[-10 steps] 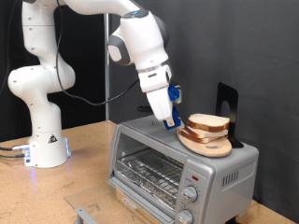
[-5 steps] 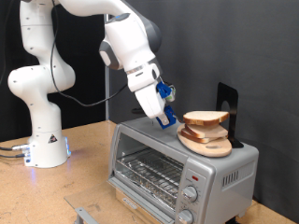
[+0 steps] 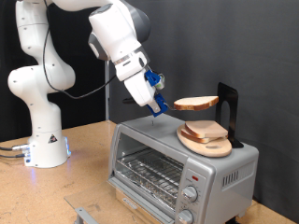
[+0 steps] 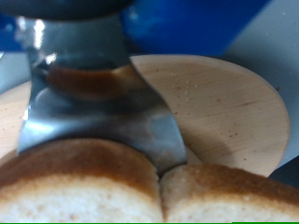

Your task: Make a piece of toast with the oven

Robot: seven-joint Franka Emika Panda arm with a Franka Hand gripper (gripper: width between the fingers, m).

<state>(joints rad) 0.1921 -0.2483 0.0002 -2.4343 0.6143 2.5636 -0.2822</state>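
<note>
So you've got the slice off the stack now. A second ago the gripper (image 3: pixel 159 101) was down at the edge of the bread pile on the oven roof; now the arm has swung up and toward the upper left of the frame, and the piece of toast (image 3: pixel 197 103) has come with it. It hangs in the air roughly level, well clear of the round wooden board (image 3: pixel 207 143) below, with its far end just in front of the black stand (image 3: pixel 226 110) at the right.

The gripper is about half open, holding a metal spatula with the slice resting on its blade. In the wrist view you can see the crust (image 4: pixel 89 82) at the spatula's metal blade.

There are still two slices (image 3: pixel 204 130) left on the board, sitting on top of the oven (image 3: pixel 177 173) at lower center. The oven door looks open, wire rack visible inside, but nothing's gone inside yet. I'd say you're at the carry stage, with the pick done
</note>
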